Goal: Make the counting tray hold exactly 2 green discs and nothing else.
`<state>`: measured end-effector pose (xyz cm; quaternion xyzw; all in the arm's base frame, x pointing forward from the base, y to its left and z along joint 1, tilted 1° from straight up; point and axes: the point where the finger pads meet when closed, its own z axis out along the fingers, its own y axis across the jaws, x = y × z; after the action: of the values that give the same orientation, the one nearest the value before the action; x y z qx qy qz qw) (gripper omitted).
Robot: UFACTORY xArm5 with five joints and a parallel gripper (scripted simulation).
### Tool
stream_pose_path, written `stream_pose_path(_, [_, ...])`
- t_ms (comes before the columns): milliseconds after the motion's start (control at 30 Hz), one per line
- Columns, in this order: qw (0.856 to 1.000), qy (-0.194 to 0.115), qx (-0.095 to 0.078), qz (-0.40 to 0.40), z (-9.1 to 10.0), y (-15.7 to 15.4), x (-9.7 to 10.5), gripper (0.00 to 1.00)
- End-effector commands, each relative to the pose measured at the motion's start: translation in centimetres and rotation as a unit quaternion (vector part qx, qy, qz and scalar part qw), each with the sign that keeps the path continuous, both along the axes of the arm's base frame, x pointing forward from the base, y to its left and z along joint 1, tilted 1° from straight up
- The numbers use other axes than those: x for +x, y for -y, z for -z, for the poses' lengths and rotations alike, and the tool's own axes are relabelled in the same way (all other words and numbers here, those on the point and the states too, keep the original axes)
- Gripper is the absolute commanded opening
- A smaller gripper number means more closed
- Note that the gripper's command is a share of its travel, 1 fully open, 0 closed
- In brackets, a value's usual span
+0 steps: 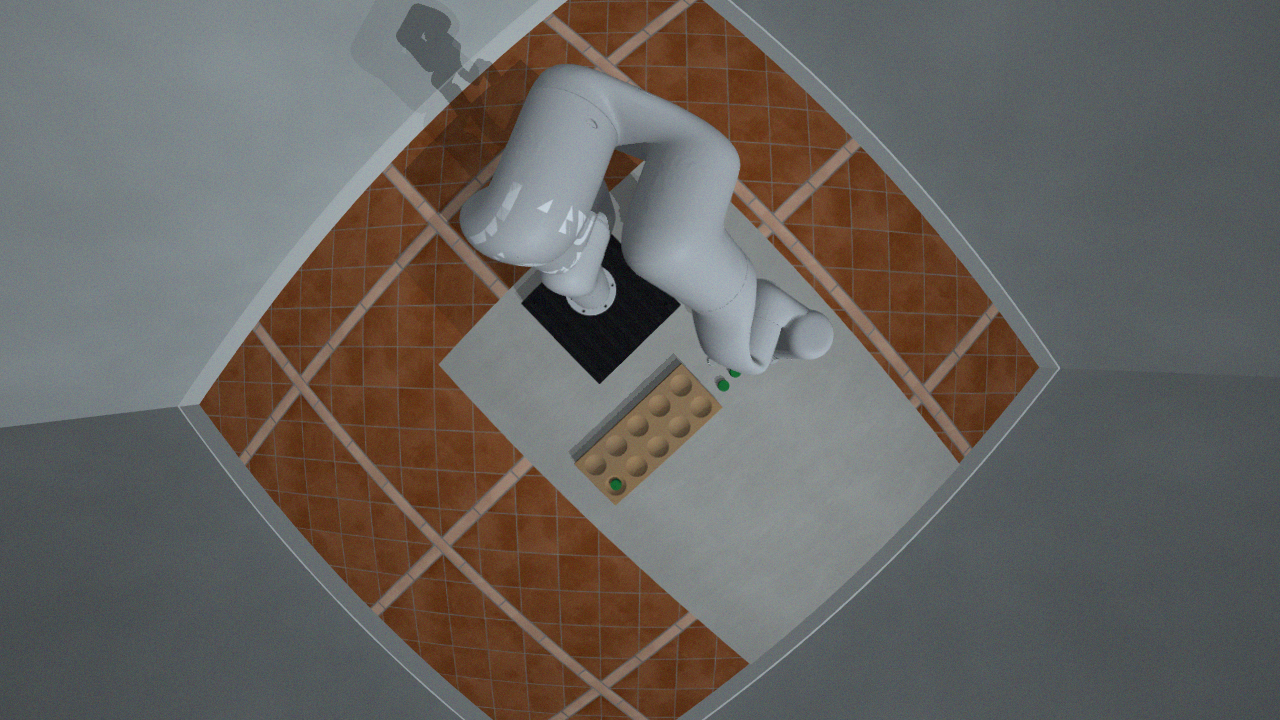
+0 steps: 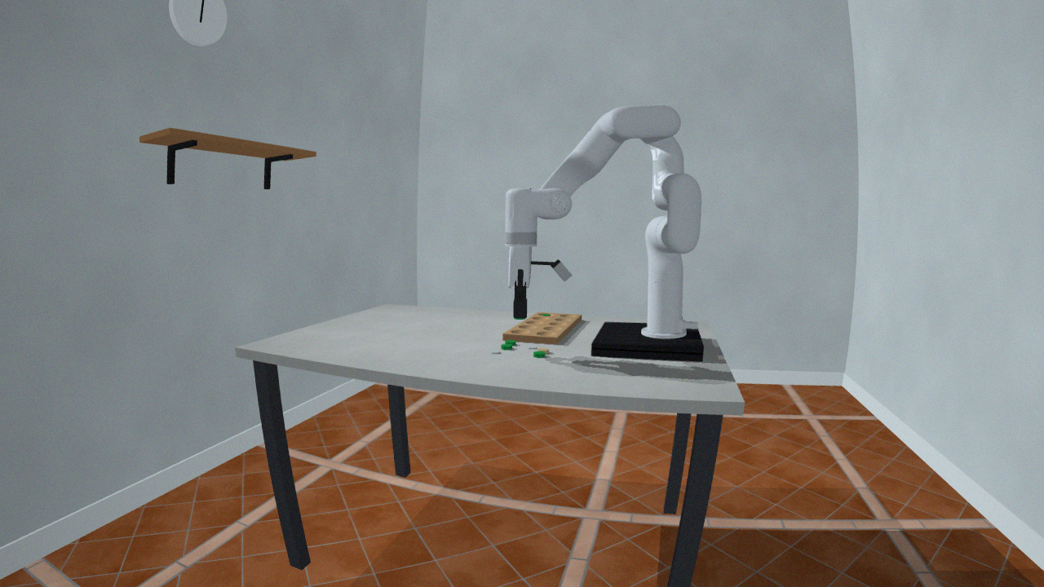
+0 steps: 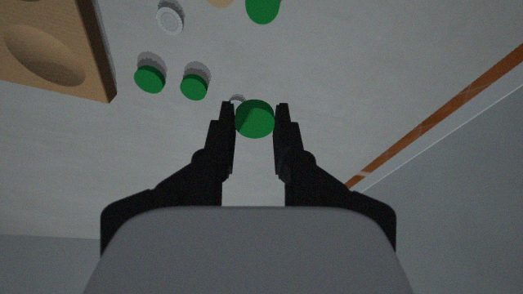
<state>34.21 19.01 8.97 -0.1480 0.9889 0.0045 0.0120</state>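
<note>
My gripper (image 3: 254, 118) (image 2: 519, 312) is shut on a green disc (image 3: 256, 122) and holds it above the table, just off one short end of the wooden counting tray (image 1: 657, 424) (image 2: 533, 340) (image 3: 96, 49). One green disc (image 1: 615, 484) rests in a corner pocket at the tray's other end. The other pockets I can see are empty. Two green discs (image 3: 149, 78) (image 3: 194, 86) lie on the table beside the tray, and they also show in the top view (image 1: 722, 385). A third green disc (image 3: 262, 10) lies farther off. In the top view the arm hides my gripper.
A white ridged disc (image 3: 169, 18), a tan disc (image 3: 220, 2) and a small white ring (image 3: 237, 98) lie on the table among the green ones. The arm's black base plate (image 1: 599, 326) (image 2: 646, 342) sits next to the tray. The table edge (image 3: 433, 140) is to the right.
</note>
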Motion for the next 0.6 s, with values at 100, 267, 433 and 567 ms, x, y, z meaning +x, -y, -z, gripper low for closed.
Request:
stream_pose_path(100, [1.000,0.000,-0.002,0.000,-1.0,3.7,2.6,0.00])
stream_pose_path(267, [1.000,0.000,-0.002,0.000,-1.0,5.6,3.7,0.00])
stream_pose_path(433, [1.000,0.000,-0.003,0.000,-1.1,9.0,5.4,0.00])
stream_pose_path(567, [1.000,0.000,-0.004,0.000,-1.2,11.7,6.4,0.00])
